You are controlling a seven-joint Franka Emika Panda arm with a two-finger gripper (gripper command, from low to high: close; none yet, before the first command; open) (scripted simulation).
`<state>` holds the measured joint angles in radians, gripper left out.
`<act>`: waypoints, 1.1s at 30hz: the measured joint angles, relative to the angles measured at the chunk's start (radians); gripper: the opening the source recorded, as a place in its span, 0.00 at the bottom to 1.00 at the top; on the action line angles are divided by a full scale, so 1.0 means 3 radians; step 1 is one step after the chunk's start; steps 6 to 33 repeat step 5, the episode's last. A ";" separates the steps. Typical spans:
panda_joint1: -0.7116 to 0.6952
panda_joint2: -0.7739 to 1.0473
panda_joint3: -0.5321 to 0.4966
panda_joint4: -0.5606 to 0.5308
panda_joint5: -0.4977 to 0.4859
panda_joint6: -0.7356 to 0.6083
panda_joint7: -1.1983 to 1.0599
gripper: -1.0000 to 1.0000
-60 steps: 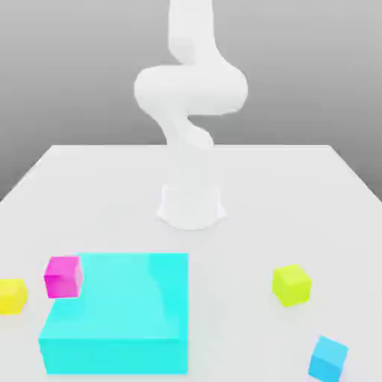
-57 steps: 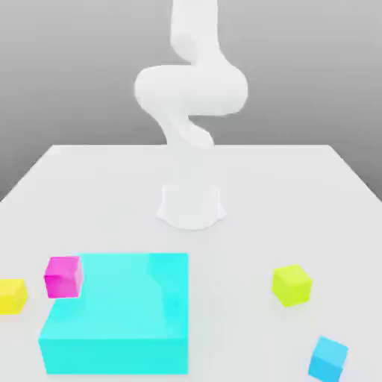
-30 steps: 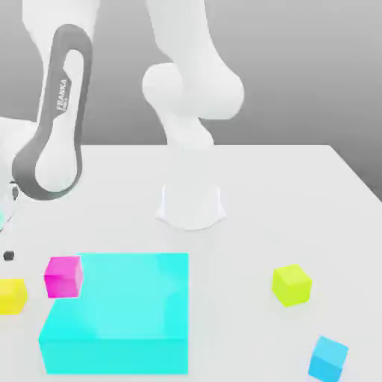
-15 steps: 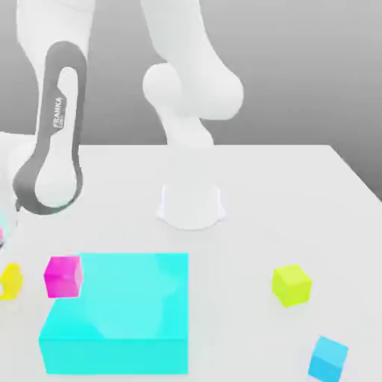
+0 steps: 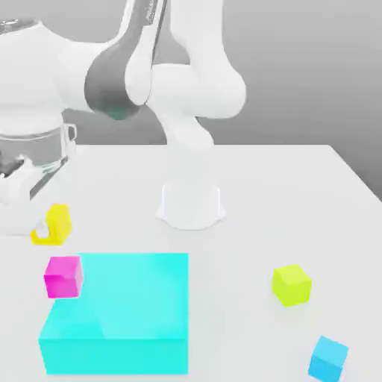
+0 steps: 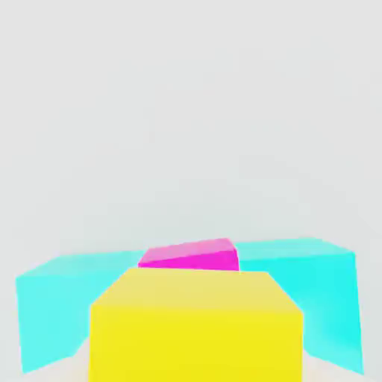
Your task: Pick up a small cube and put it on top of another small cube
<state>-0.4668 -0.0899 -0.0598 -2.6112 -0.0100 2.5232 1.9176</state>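
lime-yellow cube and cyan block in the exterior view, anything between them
Nothing stands between the lime-yellow cube and the cyan block; the exterior view shows only bare white tabletop along that stretch.

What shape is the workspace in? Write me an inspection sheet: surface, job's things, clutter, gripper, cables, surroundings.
Surface: plain pale table, no marks seen.
Job's things: yellow cube held, not stacked; which cube it goes on cannot be told.
Clutter: big cyan block, with the magenta cube at its edge; lime-yellow cube and blue cube toward the exterior view's right.
Gripper: closed on the yellow cube.
Cables: nothing seen.
Surroundings: plain grey backdrop behind the arm.
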 joint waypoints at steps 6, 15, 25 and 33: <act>0.0010 0.0161 0.0001 -0.0044 0.0020 0.0206 -0.0008 1.00; 0.0010 0.0161 0.0001 -0.0044 0.0020 0.0206 -0.0008 1.00; 0.0010 0.0161 0.0001 -0.0044 0.0020 0.0206 -0.0008 1.00; 0.0010 0.0161 0.0001 -0.0044 0.0020 0.0206 -0.0008 1.00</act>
